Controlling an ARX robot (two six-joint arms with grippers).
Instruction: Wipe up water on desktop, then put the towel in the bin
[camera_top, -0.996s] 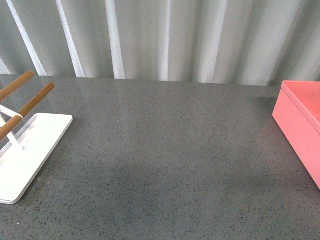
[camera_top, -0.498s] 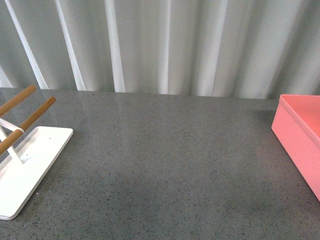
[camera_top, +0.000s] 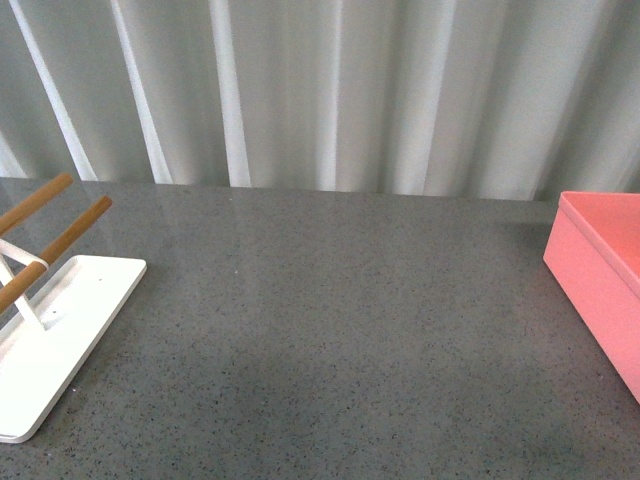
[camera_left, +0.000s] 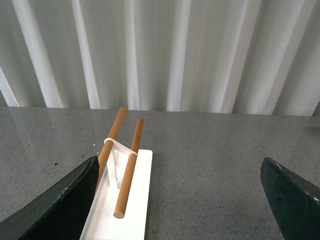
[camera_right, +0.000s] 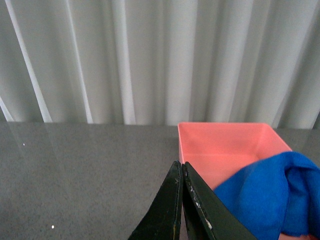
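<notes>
On the desktop (camera_top: 340, 330), the base (camera_top: 60, 315) with its rods (camera_top: 60, 225) sits at nine o'clock and the bin (camera_top: 600, 270) at three o'clock, well apart. The towel (camera_right: 272, 195) lies in the bin, and a curtain (camera_top: 330, 90) hangs behind at twelve

Pale pleated curtain (camera_top: 330, 90) across the whole back, softly lit.

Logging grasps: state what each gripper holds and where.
Left gripper: open, nothing. Right gripper: shut beside the towel by the bin; a hold on it cannot be told.
</notes>
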